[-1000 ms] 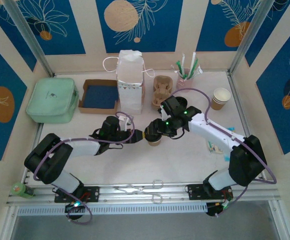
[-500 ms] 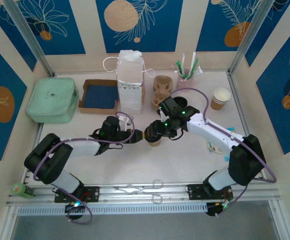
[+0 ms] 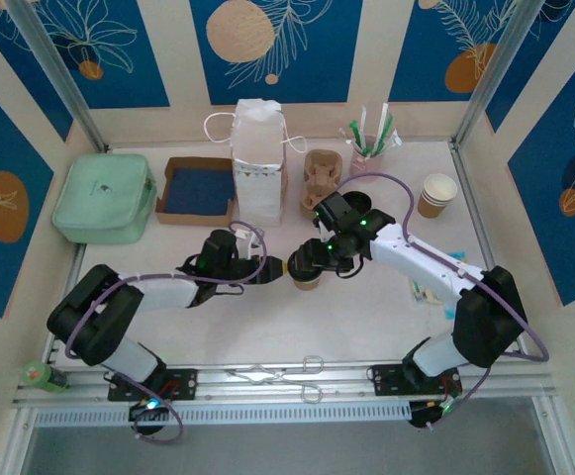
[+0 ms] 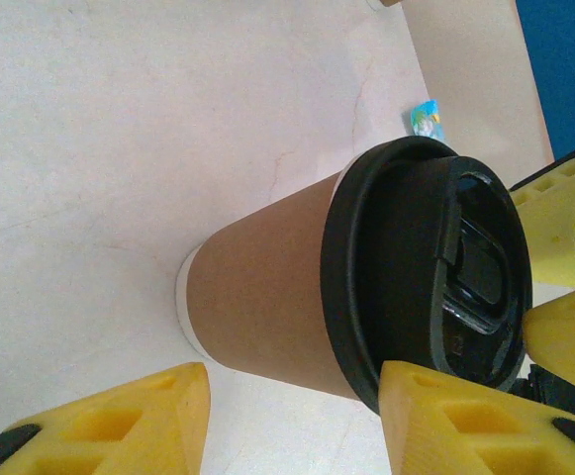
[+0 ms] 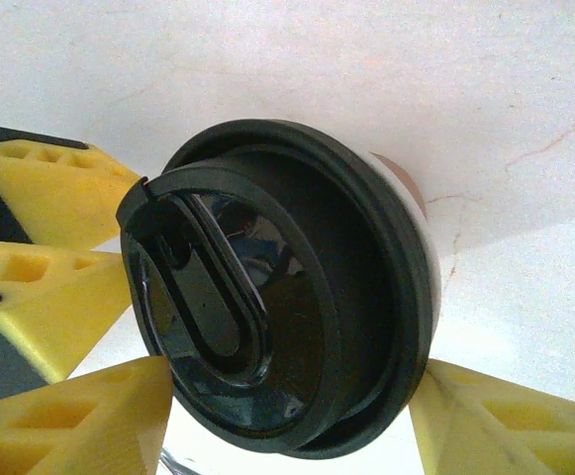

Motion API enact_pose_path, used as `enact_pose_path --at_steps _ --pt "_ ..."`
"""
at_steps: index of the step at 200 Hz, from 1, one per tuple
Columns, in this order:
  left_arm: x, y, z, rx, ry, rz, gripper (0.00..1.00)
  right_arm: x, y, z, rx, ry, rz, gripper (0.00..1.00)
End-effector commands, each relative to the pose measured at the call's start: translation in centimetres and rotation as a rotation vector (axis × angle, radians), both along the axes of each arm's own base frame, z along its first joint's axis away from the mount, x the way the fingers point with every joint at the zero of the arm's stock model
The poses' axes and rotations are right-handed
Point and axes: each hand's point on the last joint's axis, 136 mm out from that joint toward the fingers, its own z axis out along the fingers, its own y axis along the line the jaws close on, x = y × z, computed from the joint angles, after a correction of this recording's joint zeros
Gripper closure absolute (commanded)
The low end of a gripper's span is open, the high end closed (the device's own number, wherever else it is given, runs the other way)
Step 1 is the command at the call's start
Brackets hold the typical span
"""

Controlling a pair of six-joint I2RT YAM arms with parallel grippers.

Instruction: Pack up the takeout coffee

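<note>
The takeout coffee (image 3: 307,280) stands on the table between both arms. It is a kraft-brown cup (image 4: 267,297) under a black lid (image 5: 287,287). The lid sits slightly tilted, with white rim showing on one side. My right gripper (image 3: 313,261) comes down from above. Its yellow fingers (image 5: 495,426) touch opposite edges of the lid, part open around it. My left gripper (image 3: 275,267) is level with the cup from the left and open. One of its fingers (image 4: 455,416) overlaps the lid's edge, and the other stands apart from the cup's base.
At the back stand a white paper bag (image 3: 257,158), a pulp cup carrier (image 3: 322,173) and a pink cup of straws (image 3: 366,148). A stack of paper cups (image 3: 437,194) is at the right. A blue-lined tray (image 3: 196,190) and a green case (image 3: 104,198) are at the left. Scissors (image 3: 287,374) lie at the front edge.
The right wrist has edged slightly left over the cup. The left arm and the cup stay where they were.
</note>
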Motion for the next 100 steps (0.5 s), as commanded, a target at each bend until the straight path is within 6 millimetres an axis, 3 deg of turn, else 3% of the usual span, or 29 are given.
enact_pose_path --at_steps 1,100 --pt "0.1 -0.2 1.1 -0.007 -0.042 -0.012 0.51 0.0 -0.2 0.6 -0.027 -0.010 0.014 0.35" --pt "0.0 -0.2 2.2 -0.004 -0.058 -0.017 0.51 -0.2 -1.1 1.5 -0.053 -0.034 0.010 0.34"
